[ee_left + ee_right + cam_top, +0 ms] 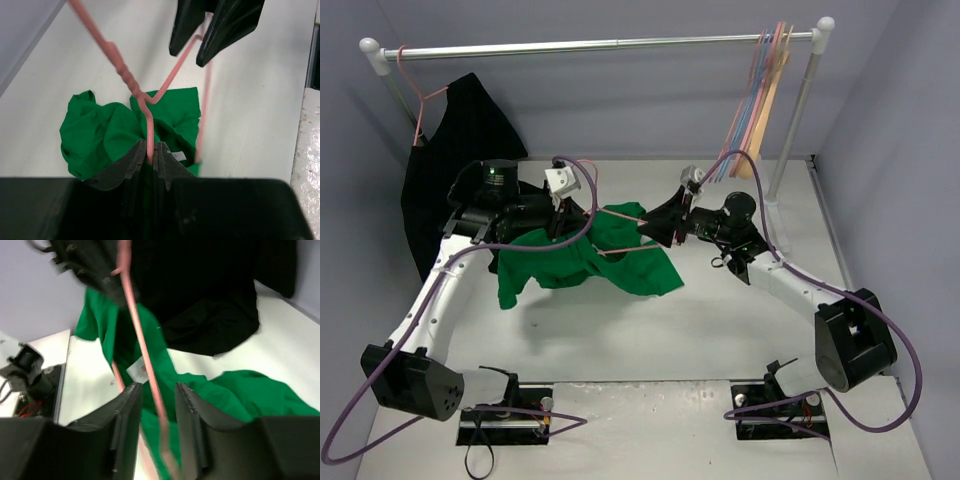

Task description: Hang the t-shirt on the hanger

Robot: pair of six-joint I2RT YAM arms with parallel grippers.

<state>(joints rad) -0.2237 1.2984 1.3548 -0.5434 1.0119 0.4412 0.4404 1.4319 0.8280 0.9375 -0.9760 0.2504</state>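
The green t-shirt hangs crumpled above the table between the two arms, its white neck label facing up. The pink hanger rises out of the cloth, part of its wire hidden in the shirt. My left gripper is shut on one wire of the hanger, just above the shirt. Opposite it, my right gripper stands open. A hanger wire runs through the gap without touching either finger. In the top view the left gripper and right gripper face each other over the shirt.
A black garment hangs from a pink hanger at the left end of the metal rail. Several coloured hangers hang at the rail's right end, beside its post. Grey walls close in the table.
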